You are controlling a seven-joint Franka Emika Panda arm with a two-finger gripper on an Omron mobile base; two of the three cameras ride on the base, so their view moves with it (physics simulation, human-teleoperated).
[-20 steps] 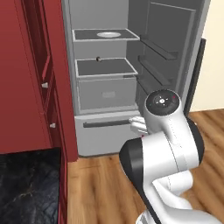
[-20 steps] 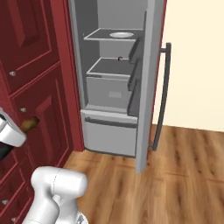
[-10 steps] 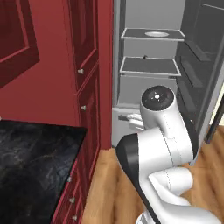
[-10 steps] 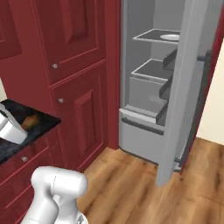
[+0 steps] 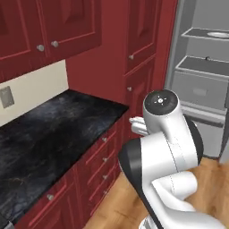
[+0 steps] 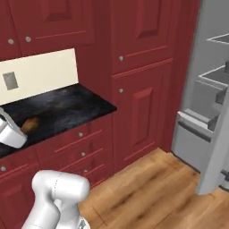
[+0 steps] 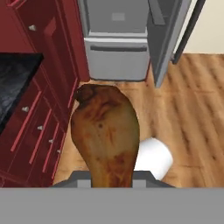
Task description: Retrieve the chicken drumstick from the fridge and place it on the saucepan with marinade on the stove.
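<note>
The chicken drumstick (image 7: pixel 105 133) sat right in front of my hand camera, its narrow end down at the gripper (image 7: pixel 113 181) and its broad, darker end pointing up the picture — I read the jaws as closed on it, with the fingers themselves showing on either side of the meat. In my right base camera I could see the same drumstick (image 6: pixel 29 125) as a small brown shape just beside the white hand, hanging over the black counter (image 6: pixel 62 105). Below it in the hand camera lay the wooden floor (image 7: pixel 192 109) and the front of the red cabinets (image 7: pixel 43 100) with their small round knobs. Further off stood the fridge (image 7: pixel 117 43) with its door (image 7: pixel 166 35) swung open, grey shelves and a drawer (image 5: pixel 197 89) on show. The arm (image 5: pixel 165 152) filled the foreground of my left base camera, with the counter (image 5: pixel 49 138) to its left and a cream wall (image 5: pixel 33 87) behind.
</note>
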